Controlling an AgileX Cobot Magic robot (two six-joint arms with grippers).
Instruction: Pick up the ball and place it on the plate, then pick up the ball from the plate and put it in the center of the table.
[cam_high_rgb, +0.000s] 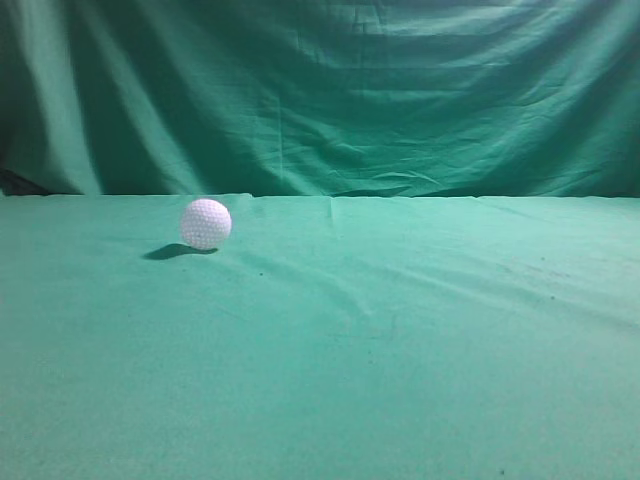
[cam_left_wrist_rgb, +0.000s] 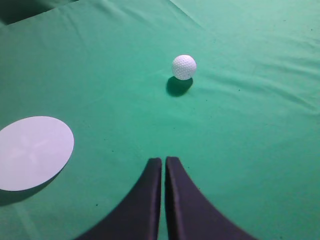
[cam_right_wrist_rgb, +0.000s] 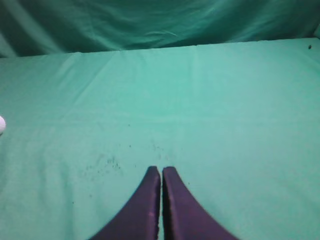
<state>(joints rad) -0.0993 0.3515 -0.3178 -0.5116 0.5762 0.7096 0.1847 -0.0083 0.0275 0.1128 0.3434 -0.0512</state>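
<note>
The white dimpled ball (cam_high_rgb: 206, 223) rests on the green cloth table (cam_high_rgb: 400, 340), left of the middle in the exterior view. In the left wrist view the ball (cam_left_wrist_rgb: 184, 67) lies well ahead of my left gripper (cam_left_wrist_rgb: 164, 160), which is shut and empty. A flat white round plate (cam_left_wrist_rgb: 34, 151) lies to the left of that gripper. My right gripper (cam_right_wrist_rgb: 161, 170) is shut and empty over bare cloth; a sliver of the ball (cam_right_wrist_rgb: 1, 125) shows at the left edge of its view. Neither gripper shows in the exterior view.
A darker green folded curtain (cam_high_rgb: 330, 90) hangs behind the table's far edge. Small dark specks (cam_right_wrist_rgb: 102, 162) dot the cloth ahead of the right gripper. The plate is out of the exterior view.
</note>
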